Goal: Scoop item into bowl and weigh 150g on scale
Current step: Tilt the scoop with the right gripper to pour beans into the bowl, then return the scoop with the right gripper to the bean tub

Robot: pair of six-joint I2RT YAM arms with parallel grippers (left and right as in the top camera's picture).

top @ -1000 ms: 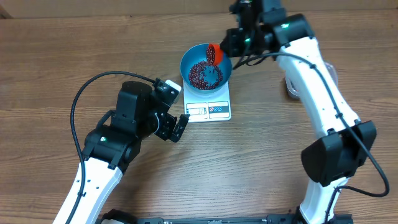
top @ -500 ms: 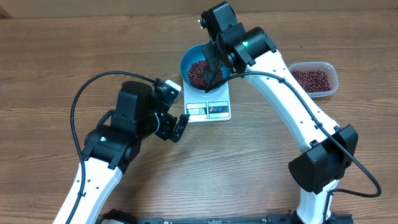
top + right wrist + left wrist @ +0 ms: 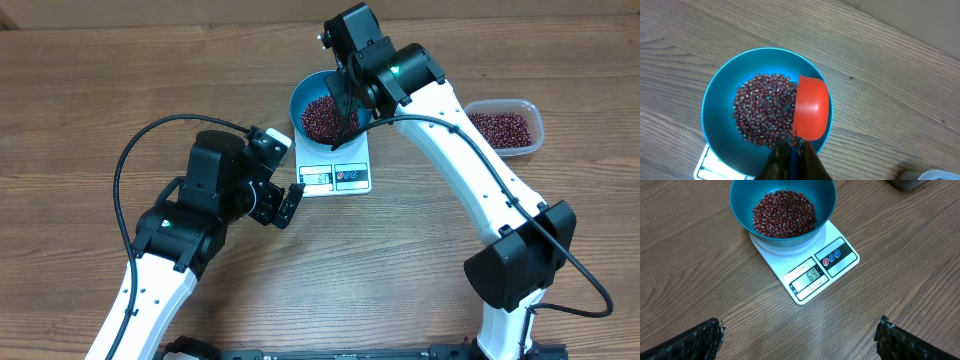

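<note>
Filling step, display (image 3: 812, 275) at 64: the right gripper (image 3: 791, 155), clamped on the tipped red scoop (image 3: 811, 107) over the beans (image 3: 760, 107) in the blue bowl (image 3: 715, 95) on the scale (image 3: 840, 236) at upper centre, should next refill; left gripper (image 3: 280, 203) gapes empty.

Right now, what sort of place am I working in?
Probably a lab or test bench staged for a kitchen-style weighing job, not a real kitchen: a plain wood-grain table, a small white scale carrying a blue bowl of beans, and a clear tub of more beans nearby.
</note>
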